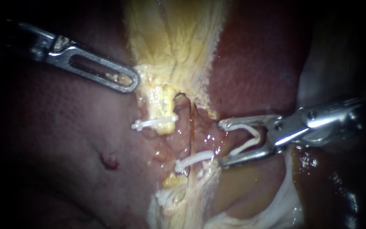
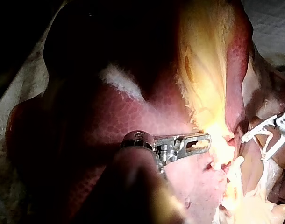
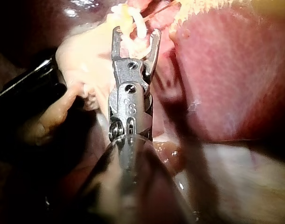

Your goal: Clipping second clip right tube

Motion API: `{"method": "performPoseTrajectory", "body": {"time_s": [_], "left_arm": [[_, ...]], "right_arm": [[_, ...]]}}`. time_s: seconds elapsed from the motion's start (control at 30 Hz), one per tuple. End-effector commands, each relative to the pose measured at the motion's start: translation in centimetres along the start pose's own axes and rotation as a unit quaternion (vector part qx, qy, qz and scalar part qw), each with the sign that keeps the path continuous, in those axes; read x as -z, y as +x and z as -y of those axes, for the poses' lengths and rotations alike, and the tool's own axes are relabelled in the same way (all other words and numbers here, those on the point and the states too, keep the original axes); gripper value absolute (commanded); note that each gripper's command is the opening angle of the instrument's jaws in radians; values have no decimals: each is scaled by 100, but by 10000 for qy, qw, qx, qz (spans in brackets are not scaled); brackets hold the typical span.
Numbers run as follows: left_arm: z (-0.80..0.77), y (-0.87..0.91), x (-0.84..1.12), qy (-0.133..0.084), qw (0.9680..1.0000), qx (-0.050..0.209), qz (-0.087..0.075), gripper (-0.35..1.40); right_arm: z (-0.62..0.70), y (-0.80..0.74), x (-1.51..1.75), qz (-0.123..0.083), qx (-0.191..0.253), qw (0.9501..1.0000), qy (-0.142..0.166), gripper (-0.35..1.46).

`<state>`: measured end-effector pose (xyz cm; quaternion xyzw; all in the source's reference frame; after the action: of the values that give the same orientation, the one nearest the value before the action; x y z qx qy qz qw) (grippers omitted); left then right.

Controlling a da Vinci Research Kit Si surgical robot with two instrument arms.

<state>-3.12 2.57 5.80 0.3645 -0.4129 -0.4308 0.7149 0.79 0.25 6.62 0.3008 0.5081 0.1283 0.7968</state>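
Note:
My right instrument [image 1: 223, 143] comes in from the right, its jaws standing wide apart with an open white clip [image 1: 246, 142] seated between them. The jaw tips stop just right of the thin right tube [image 1: 192, 127], not around it. A closed white clip [image 1: 193, 159] crosses that tube lower down. Another white clip [image 1: 155, 123] sits on the left tube. My left instrument [image 1: 126, 80] comes from the upper left, its slotted jaws shut on the edge of the yellow gallbladder tissue [image 1: 174, 38]. The right wrist view shows the right instrument [image 3: 135, 35] with its clip [image 3: 140, 28] ahead.
Dark red liver [image 1: 255, 55] lies right of the gallbladder, with pinker liver [image 1: 64, 140] to the left. More white clip material [image 1: 166, 197] sits low on the tissue stalk. Pale wet tissue [image 1: 276, 208] lies under the right instrument.

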Motion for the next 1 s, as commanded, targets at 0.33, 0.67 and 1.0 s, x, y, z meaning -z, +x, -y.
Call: {"method": "performPoseTrajectory", "body": {"time_s": [0.33, 0.67, 1.0], "left_arm": [[0, 0, -1, -4, 10000, -1, 2, -35], [0, 1, -3, -10, 10000, -4, 5, -35], [-1, 2, -4, -13, 10000, -6, 7, -35]], "right_arm": [[-25, -22, -32, -72, -510, 9987, 64, 49], [-34, -21, -42, -331, -766, 9964, 141, 49], [-36, -22, -64, -452, -898, 9945, 305, 49]]}}
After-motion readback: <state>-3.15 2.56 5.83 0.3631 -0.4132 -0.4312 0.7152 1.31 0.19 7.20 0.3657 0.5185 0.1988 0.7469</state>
